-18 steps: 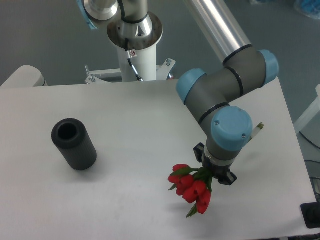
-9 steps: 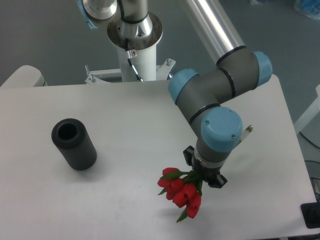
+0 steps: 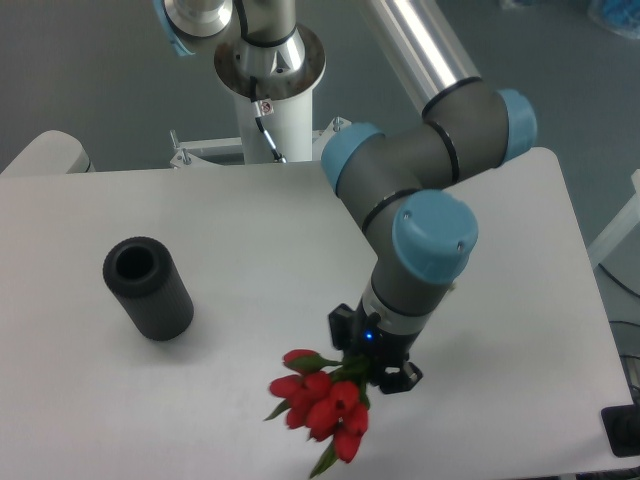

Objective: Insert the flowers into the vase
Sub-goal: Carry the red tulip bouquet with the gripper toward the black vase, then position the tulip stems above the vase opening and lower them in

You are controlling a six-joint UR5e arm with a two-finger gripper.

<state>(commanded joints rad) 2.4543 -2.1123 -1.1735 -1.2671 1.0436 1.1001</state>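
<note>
The flowers, a small bunch of red tulip buds with green leaves, hang out from under my gripper at the front centre of the table. The gripper's black fingers are shut on the stems, which are hidden under the wrist. The vase, a matte black cylinder with a round bore, stands at the left of the table, well apart from the flowers, roughly a third of the table's width to the left of the buds.
The white table ends close below the flowers at its front edge. The arm's white base column rises behind the table's far edge. A dark object sits at the lower right corner.
The arm has swung left and slightly toward the front edge, carrying the flowers with it. The vase has not moved.
</note>
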